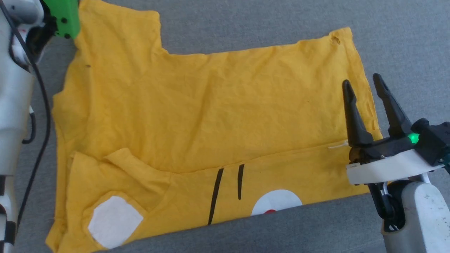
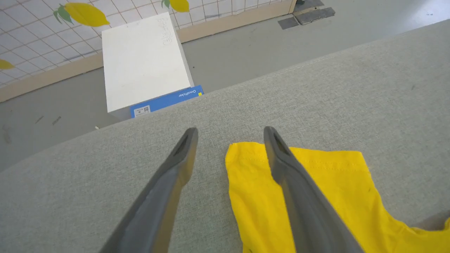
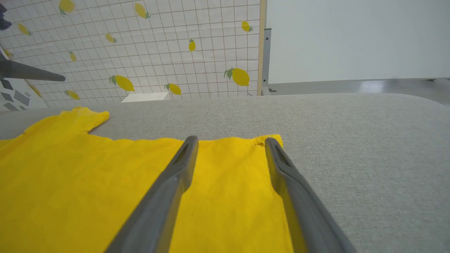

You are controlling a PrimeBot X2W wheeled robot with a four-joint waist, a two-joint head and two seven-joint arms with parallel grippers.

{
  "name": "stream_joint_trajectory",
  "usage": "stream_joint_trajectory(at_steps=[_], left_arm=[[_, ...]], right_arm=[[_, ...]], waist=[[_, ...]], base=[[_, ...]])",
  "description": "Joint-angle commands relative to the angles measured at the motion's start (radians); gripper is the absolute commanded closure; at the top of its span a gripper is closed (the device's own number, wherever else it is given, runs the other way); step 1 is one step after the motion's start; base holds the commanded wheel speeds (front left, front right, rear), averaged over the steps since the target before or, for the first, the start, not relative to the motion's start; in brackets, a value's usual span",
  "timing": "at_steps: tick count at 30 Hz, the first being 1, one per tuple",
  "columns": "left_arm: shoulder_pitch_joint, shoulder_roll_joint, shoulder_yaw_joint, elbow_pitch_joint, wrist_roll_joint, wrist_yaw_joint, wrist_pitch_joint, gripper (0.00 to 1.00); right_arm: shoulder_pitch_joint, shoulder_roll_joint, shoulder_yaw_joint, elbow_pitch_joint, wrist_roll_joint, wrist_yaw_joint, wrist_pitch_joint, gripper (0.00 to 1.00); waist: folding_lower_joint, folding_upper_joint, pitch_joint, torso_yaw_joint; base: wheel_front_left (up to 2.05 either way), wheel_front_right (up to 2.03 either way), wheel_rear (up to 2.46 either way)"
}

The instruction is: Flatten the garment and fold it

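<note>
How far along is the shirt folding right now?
Done: the garment lies mostly flat, its near strip folded over, print up. In hand: nothing; left gripper and right gripper are open at its two ends. Left: the remaining folds, including the far sleeve.

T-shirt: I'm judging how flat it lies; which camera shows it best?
The head view: nearly the whole T-shirt lies spread on the grey surface, near edge folded over, showing black lines and white patches. The left wrist view catches one yellow corner; the right wrist view a plain stretch to its far edge.
</note>
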Motion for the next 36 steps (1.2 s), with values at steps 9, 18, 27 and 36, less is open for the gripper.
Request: stream_joint_trajectory(at_steps=[9,18,27,36], left_arm=[[-0.007,0.039,0.030,0.002,-0.039,0.129,0.232,0.00],[0.064,0.071,0.030,-0.091,-0.062,0.160,0.312,1.00],[0.080,0.066,0.019,-0.151,-0.069,0.153,0.301,1.00],[0.089,0.061,0.009,-0.160,-0.077,0.136,0.280,1.00]], right_arm=[[-0.034,0.018,0.029,0.040,0.017,-0.001,-0.032,0.00],[-0.145,-0.001,0.037,0.063,0.012,-0.001,0.033,0.00],[-0.490,0.017,-0.076,0.285,0.029,-0.001,0.448,0.00],[-0.671,0.048,-0.153,0.502,-0.065,-0.001,0.852,0.00]], waist=[[-0.0001,0.0000,0.092,-0.087],[-0.0001,0.0000,0.091,-0.081],[-0.0001,0.0000,0.086,-0.052],[-0.0001,0.0000,0.088,-0.024]], base=[[0.00,0.00,0.00],[0.00,0.00,0.00],[0.00,0.00,0.00],[0.00,0.00,0.00]])
